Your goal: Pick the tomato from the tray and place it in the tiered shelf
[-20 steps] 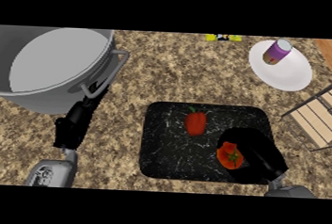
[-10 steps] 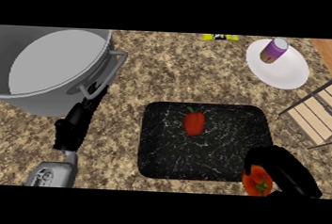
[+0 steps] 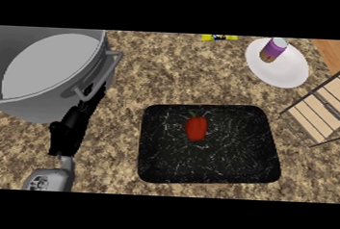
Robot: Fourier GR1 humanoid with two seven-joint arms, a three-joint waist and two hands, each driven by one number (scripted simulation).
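I see my left hand [image 3: 71, 131] at the lower left of the frame, black, fingers straight and relaxed, pointing up toward the pot's handle, grasping nothing. My right hand isn't anywhere in frame, and neither is the tomato, so I can't tell where it sits right now.

Big grey pot [image 3: 39, 72] fills the upper left, its side handle just above my left fingertips; can't tell if they touch. Black tray [image 3: 156, 164] lies in the centre on the speckled counter [image 3: 182, 73], one red pepper [image 3: 196, 128] lying on it, a bit left of the tray's middle, green stem up. Tiered shelf [image 3: 326, 109], wooden slats in a dark frame, shows at the right edge, partly cut off, just right of the tray. White plate [image 3: 288, 73] at upper right, above the shelf, with a purple can [image 3: 273, 49] standing on it. Small yellow thing [image 3: 219, 37] at the top edge, too small to tell.
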